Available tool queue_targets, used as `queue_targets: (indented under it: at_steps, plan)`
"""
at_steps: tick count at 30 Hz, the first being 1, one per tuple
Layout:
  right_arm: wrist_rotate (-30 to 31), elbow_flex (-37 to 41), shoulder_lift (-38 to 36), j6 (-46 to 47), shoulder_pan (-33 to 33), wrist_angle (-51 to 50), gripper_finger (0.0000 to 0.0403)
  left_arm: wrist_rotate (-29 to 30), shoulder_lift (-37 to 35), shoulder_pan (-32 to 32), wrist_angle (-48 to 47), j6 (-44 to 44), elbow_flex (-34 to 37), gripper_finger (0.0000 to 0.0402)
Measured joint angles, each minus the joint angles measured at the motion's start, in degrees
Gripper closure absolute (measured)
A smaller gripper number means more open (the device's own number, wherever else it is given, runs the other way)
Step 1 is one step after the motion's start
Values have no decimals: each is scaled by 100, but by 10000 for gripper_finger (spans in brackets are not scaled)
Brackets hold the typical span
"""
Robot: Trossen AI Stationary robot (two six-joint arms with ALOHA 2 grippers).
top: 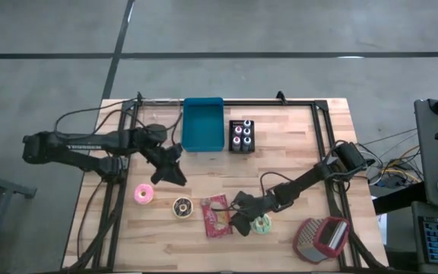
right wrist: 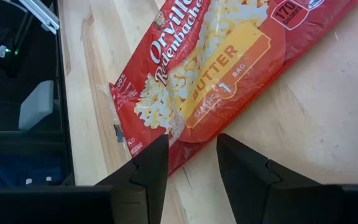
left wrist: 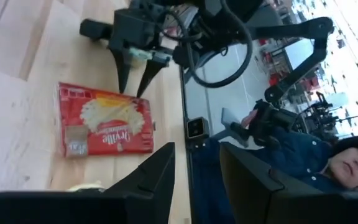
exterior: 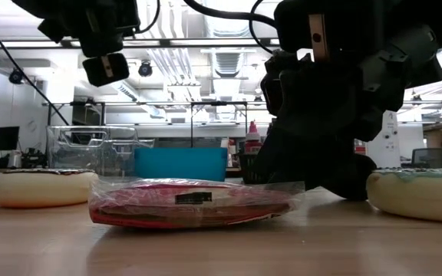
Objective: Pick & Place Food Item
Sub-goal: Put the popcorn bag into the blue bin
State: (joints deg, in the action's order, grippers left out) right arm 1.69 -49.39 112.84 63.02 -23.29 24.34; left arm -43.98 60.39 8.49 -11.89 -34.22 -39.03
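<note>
Three doughnuts are counted across the lower half of the high view: a pink doughnut (top: 143, 194) at lower left, a chocolate-topped doughnut (top: 182, 206) beside it, and a green doughnut (top: 261, 224) right of centre. The left gripper (top: 175, 177) is seen high above the table, its fingers parted with nothing between them. One blue bin (top: 203, 124) sits at upper centre; nothing can be made out inside it. One black rack (top: 241, 136) of small bottles stands to its right. One popcorn bag (right wrist: 216, 81), flat at lower centre, is marked "Orville Redenbacher's", "BUTTER" and "CLASSIC BAG". The right gripper (right wrist: 191, 155) is poised at the bag's edge, fingers apart, gripping nothing. One red basket (top: 322, 237) lies at lower right.
</note>
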Motion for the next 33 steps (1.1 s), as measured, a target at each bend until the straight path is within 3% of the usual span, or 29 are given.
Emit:
queue_targets:
  at_steps: [6,16,22,29,33]
  plan:
    - [189,-3,1,5,0,20,273,370,72,-10,-43,221,91,268]
    - [331,-7,2,97,-11,59,273,411,1087,-9,115,286,253,268]
    - [346,-6,2,90,-11,57,273,-55,1862,-10,363,348,251,268]
    - [435,-7,2,90,-13,59,273,-1213,2745,49,1459,542,250,268]
    - [435,-4,2,88,-13,59,273,-1242,3099,48,1625,614,249,268]
